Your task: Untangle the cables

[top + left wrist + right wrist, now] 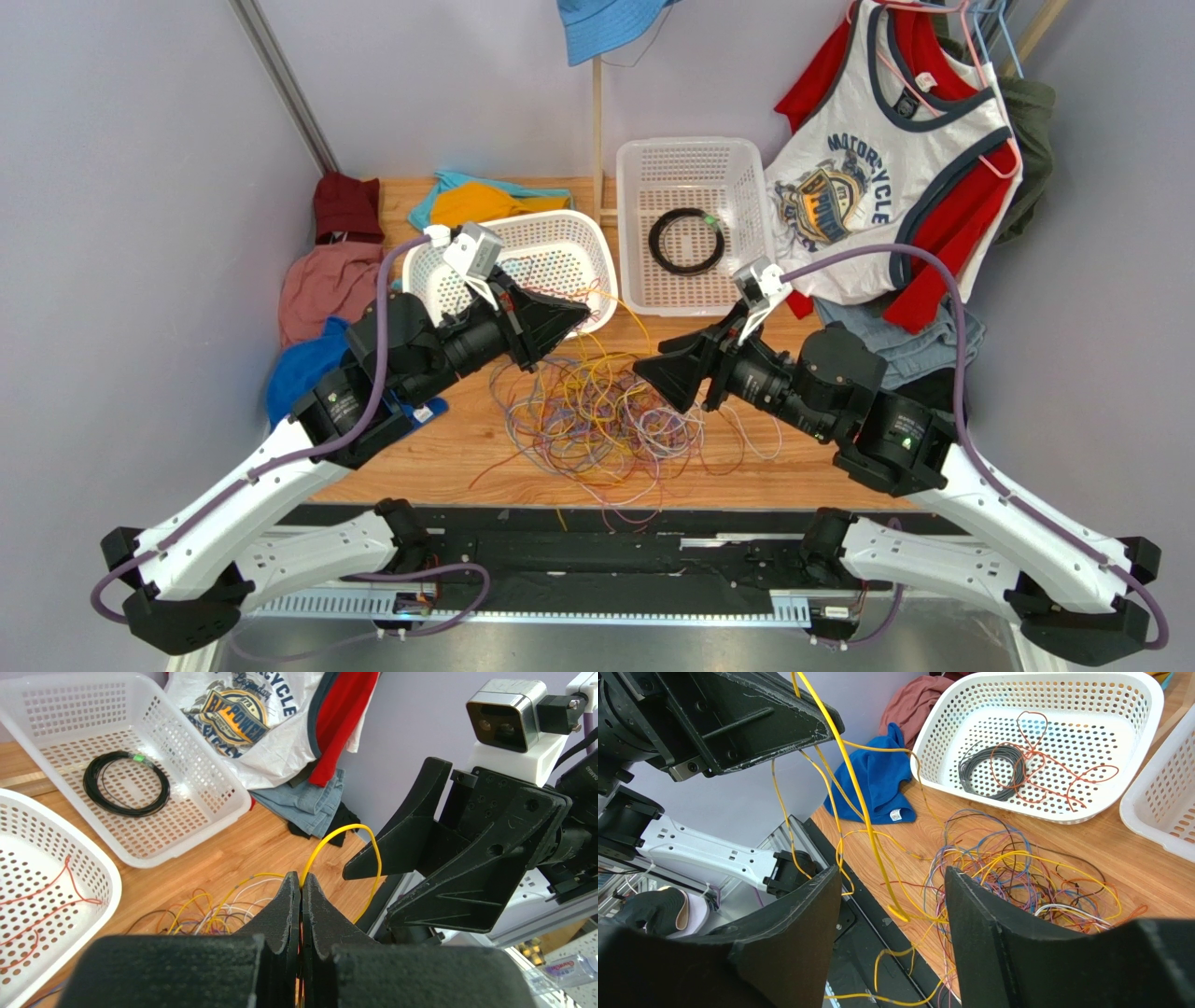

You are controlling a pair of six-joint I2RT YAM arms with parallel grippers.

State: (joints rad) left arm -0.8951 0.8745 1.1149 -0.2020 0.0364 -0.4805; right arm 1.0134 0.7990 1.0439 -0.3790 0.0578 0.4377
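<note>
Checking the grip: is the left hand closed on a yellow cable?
Yes, the left hand is shut, with a yellow cable arching out from between its fingers.

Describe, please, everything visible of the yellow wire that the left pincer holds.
The yellow wire is thin, smooth and flexible, apparently plastic-coated. The left pincer is shut on it above the wooden table. From the closed tips it arcs up and over, then drops steeply to a loose end hanging in the air above that table. In the right wrist view it hangs before the open right pincer, which does not grip it.
</note>
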